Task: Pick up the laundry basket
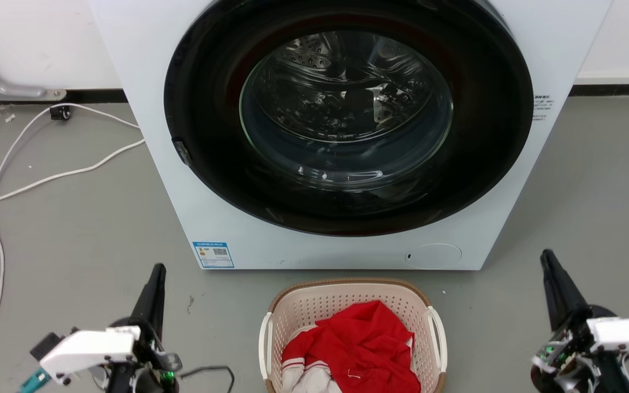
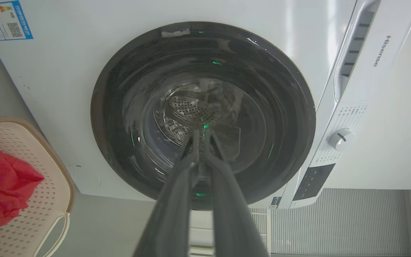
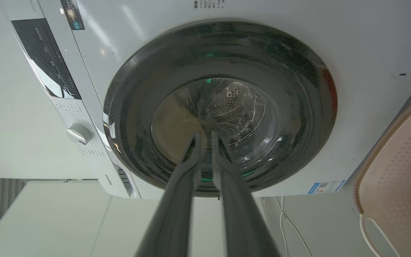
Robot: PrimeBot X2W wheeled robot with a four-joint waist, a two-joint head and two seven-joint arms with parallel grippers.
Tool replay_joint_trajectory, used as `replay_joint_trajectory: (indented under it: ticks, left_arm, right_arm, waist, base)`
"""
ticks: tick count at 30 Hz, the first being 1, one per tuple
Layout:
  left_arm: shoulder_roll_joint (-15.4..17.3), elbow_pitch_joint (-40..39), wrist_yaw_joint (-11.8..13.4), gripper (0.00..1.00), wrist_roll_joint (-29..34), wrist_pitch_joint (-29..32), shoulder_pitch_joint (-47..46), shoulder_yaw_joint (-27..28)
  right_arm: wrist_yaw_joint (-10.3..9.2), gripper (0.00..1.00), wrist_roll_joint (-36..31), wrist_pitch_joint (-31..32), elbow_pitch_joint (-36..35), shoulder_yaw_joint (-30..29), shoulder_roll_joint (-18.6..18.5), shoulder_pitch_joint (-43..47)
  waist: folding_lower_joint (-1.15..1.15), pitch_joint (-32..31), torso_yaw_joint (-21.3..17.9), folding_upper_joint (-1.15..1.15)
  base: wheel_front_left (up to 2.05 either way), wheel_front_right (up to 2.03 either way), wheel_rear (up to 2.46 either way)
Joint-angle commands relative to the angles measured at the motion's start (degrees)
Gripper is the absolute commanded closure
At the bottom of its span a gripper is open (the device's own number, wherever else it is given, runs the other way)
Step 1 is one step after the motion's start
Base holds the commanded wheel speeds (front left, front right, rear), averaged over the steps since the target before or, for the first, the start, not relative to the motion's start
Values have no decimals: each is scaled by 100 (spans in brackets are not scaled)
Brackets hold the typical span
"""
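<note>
So, starting at the business end: the left gripper (image 1: 157, 271) has its two long dark fingers (image 2: 177, 200) pressed together with nothing pinched between them. The right gripper (image 1: 548, 259) is the same story, fingers (image 3: 177, 207) closed down to a thin slit with nothing in there. Both hang low at either side of the head view. They point forward at the big white front-loading washing machine (image 1: 211, 218) with its round dark glass door, not at the thing they're meant to grab. The rounded cream plastic laundry basket with perforated walls and a brown woven-look rim (image 1: 314, 308) sits on the grey floor (image 1: 74, 245) just in front of the washer. It's between the two grippers but well apart from both, and each wrist view catches it off at the edge. There's a crumpled red garment (image 1: 363, 344) with a bit of white trim lying in it. The two white side handles (image 1: 263, 338) are free, neither one touched. Progress-wise I'd call this basically zero: nothing gripped, nothing lifted, basket flat on the floor. As far as I can judge, what's left is all of it: spread the fingers, swing each arm inward and down to a handle or the rim, close on it, then lift level so the clothes don't tip out.
</note>
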Motion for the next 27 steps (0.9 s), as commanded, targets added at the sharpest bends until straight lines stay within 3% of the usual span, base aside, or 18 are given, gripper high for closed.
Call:
replay_joint_trajectory:
  ticks: [1,12,27]
  left_arm:
    - [-3,30,1,0,1,-3,10,-8]
    - [-16,-122,-1,0,253,-293,39,-325]
    - [-19,-394,0,0,2122,-665,52,-594]
  right_arm:
    - [0,0,-1,-3,25,5,0,16]
    - [1,0,-245,-285,-148,189,-18,186]
    - [3,0,-2001,-660,-385,167,2,358]
  waist:
    - [0,0,0,0]
    - [0,2,5,0]
    - [0,-4,26,0]
  base:
    - [0,0,0]
    - [0,0,0]
    - [0,0,0]
